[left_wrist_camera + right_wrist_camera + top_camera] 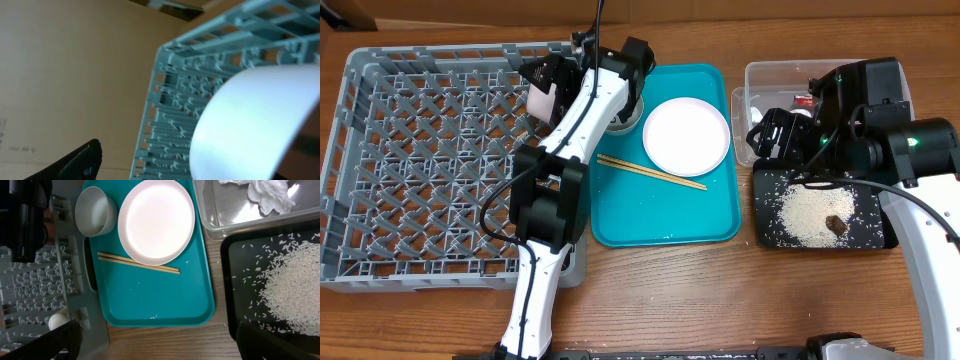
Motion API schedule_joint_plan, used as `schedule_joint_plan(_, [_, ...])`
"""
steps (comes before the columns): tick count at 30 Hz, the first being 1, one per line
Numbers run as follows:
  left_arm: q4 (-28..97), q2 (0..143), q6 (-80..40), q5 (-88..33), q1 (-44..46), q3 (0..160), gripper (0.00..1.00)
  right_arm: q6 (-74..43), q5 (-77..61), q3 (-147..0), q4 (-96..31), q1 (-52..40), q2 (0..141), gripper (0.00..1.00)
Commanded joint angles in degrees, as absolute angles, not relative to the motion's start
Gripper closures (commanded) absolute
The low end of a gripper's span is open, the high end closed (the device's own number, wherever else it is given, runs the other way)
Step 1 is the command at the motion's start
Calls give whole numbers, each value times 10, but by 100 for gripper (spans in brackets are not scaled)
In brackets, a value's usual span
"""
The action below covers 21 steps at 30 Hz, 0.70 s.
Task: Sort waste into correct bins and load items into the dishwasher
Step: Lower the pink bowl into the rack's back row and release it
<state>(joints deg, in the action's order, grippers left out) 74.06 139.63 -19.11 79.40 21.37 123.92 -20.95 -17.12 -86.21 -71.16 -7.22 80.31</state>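
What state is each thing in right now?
plate: upright, empty, on teal tray
grey bowl: upright, empty, on teal tray
chopsticks: lying together beside plate
clear tub: holds crumpled tissue
black tray: holds scattered rice, brown lump
left end effector: over dish rack, white dish in front of it, grip unclear
right end effector: open, empty
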Motion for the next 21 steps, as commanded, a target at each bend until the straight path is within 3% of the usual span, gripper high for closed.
schedule_joint_plan(1, [759, 1371, -191, 715, 222, 1268, 23, -205, -165, -862, -709, -71, 804, 0])
schedule_joint_plan(6, [830, 1332, -190, 590, 223, 1328, 0, -205, -165, -862, -709, -71, 804, 0])
schedule_joint_plan(11, [876, 1298, -178, 488, 226, 1370, 0, -205, -165, -862, -709, -71, 804, 0])
schedule_joint_plan(17, [858, 1270, -100, 241, 233, 1372, 0, -205, -165, -862, -709, -71, 804, 0])
schedule_joint_plan(21, [845, 1272, -114, 121, 234, 1370, 0, -205, -165, -862, -709, -71, 804, 0])
